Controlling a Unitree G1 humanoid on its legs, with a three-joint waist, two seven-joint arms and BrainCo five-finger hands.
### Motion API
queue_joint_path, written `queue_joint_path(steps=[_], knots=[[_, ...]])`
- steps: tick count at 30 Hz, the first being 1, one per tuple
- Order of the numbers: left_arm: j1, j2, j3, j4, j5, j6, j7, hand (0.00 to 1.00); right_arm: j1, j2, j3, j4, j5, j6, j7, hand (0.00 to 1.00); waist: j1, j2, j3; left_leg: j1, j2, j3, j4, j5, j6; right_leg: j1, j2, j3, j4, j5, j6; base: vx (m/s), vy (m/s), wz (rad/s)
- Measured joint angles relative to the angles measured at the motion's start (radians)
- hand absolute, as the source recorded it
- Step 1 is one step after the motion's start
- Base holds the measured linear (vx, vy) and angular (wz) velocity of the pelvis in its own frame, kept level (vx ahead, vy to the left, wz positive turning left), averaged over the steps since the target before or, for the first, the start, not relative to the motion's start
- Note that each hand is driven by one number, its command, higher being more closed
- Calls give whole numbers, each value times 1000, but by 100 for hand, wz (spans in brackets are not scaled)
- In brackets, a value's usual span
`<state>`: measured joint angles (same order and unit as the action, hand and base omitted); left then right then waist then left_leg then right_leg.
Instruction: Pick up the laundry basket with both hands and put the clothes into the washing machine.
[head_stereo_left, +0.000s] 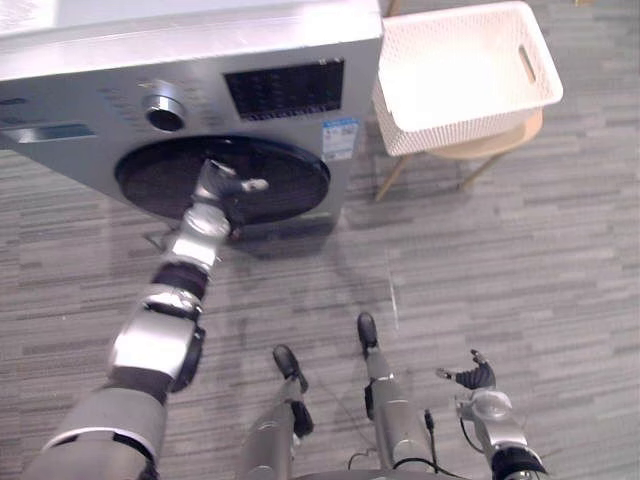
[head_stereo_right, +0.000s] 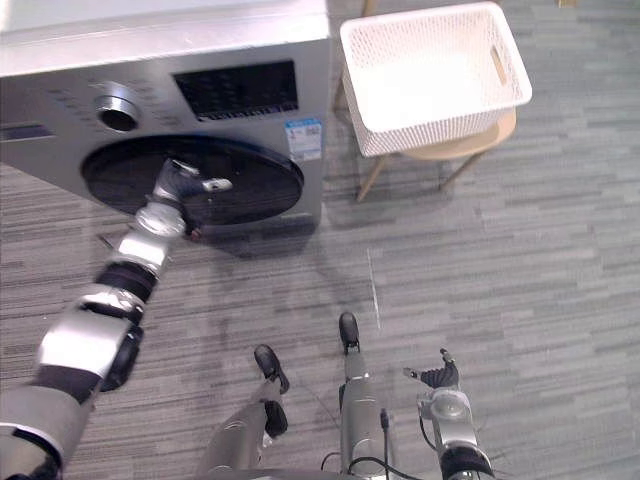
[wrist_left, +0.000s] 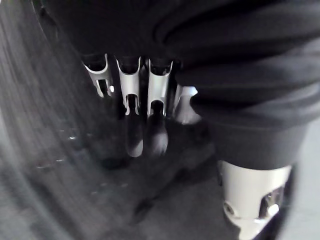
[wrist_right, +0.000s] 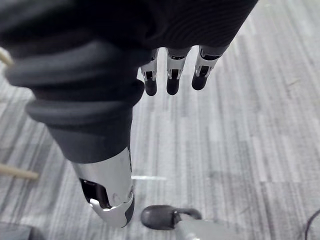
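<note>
Left hand (head_stereo_left: 222, 185) at washer door (head_stereo_left: 285, 180) — laundry basket (head_stereo_left: 465, 75) well apart.

Head stereo pair: high, facing down; share washing machine (head_stereo_left: 200, 70), laundry basket (head_stereo_left: 450, 130), floor (head_stereo_left: 500, 260). Wrist cameras: close, along fingers (wrist_left: 131, 82).

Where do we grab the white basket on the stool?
By the short ends of the basket: a cut-out handle slot shows in the end wall away from the washing machine. Come in from both ends, hooking the slots; a matching one opposite is likely but hidden.
</note>
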<state>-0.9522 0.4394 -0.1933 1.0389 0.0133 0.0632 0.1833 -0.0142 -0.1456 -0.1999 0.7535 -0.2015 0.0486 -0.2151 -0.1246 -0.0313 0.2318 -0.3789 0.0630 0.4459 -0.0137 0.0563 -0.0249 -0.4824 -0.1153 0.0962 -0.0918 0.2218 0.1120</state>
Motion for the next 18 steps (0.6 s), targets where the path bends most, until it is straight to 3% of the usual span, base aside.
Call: queue_joint_path(steps=[5, 12, 14, 16, 18], knots=[[-36, 25, -1, 8, 1, 10, -1, 0, 46, 65, 61, -115, 18, -36, -24, 0, 6, -13, 9, -59, 43, 19, 16, 9, -13, -59, 35, 5, 6, 3, -5, -14, -70, -8], [-19, -16, 30, -36, 14, -5, 11, 0, 82, 62, 64, -159, 35, -50, -32, 0, 7, -13, 9, -51, 41, -5, 12, 14, -11, -44, 29, -35, 21, 3, -5, -8, -4, 10], [131, -92, 110, -183, 15, -45, 45, 0, 107, 61, 79, -159, 37, -47, -34, 0, 17, -12, 8, 12, 44, -33, 7, 13, -11, 31, 31, -70, 21, -6, -19, 44, -5, 27], [224, -149, 125, -251, 15, -60, 66, 0, 123, 62, 82, -159, 38, -45, -35, 0, 35, -11, 7, 52, 42, -47, -6, 10, -14, 74, 30, -90, 24, -25, -44, 67, -6, 29], [435, -240, 128, -358, -4, -76, 87, 0, 129, 67, 80, -158, 39, -41, -35, 0, 64, -9, 4, 112, 42, -85, -21, 13, -20, 139, 32, -134, 46, -72, -59, 87, -16, 45]])
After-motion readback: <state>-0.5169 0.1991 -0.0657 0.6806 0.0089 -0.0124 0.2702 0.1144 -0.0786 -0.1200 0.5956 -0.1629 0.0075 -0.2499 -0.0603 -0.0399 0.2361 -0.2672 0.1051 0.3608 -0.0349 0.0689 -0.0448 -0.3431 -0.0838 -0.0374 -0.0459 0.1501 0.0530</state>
